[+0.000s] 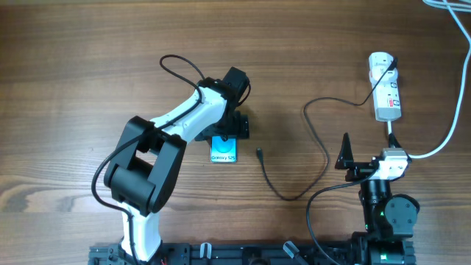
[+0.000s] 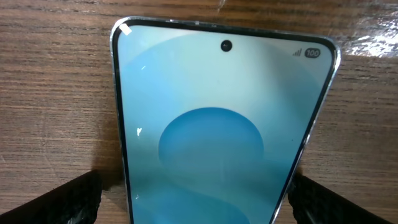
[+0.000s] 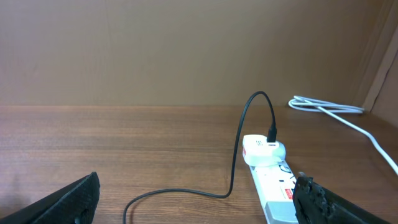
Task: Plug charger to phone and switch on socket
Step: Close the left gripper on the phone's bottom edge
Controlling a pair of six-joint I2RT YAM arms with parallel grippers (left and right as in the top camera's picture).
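Phone (image 1: 224, 149) is lying flat on the wood table (image 1: 66, 66), a bit left of centre in the overhead pic. Screen's lit cyan w/ the Galaxy text showing. Left gripper (image 2: 196, 202) is down over it, spread open w/ a finger (image 2: 65, 199) on each side. Left wrist cam shows a sliver of table btw the lower-left finger and the phone edge. The lower-right one looks v close, can't tell if it's touching tbh.

Charger (image 1: 293, 197) has its plug tip (image 1: 260, 153) on the table just right of the phone, apart from it. The thin black cable loops over to the socket (image 1: 385, 88) in the upper right, w/ the black plug (image 3: 272, 133) seated in the strip's far end.

Right gripper (image 3: 199, 199) sits lower right in the overhead, below the socket, jaws wide apart, holding nothing. White cable (image 1: 450, 131) runs along the right edge.
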